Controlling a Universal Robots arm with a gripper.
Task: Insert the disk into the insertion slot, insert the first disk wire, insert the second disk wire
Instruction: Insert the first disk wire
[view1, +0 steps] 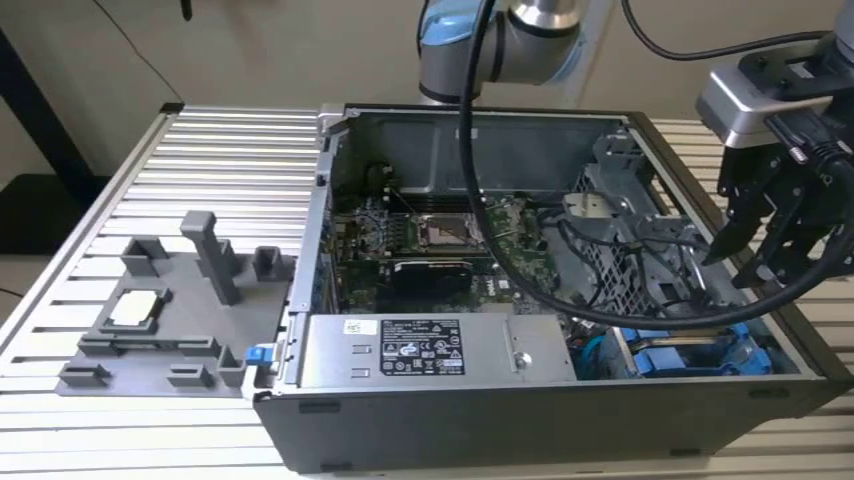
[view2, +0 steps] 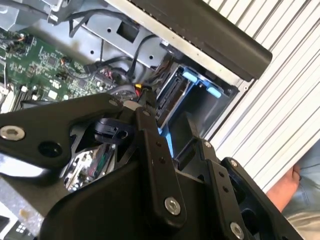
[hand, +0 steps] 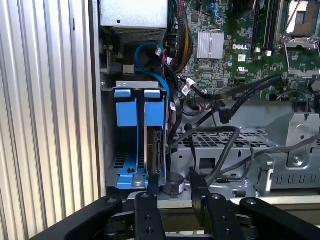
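The disk stands edge-on in the insertion slot of the dark grey drive cage, its blue frame tab at the cage mouth. It also shows in the second wrist view, disk. My gripper hovers just off the disk's end. It is open, with one finger in line with the disk's edge. A small black round part sits between the fingers. Loose black wires with a connector hang beside the cage. In the exterior view the gripper is over the case's right end, above the blue frames.
No drive fills the bay next to the case wall. Inside the case are the power supply and the motherboard. A grey fixture stands on the slatted table. A person's hand is near the table edge.
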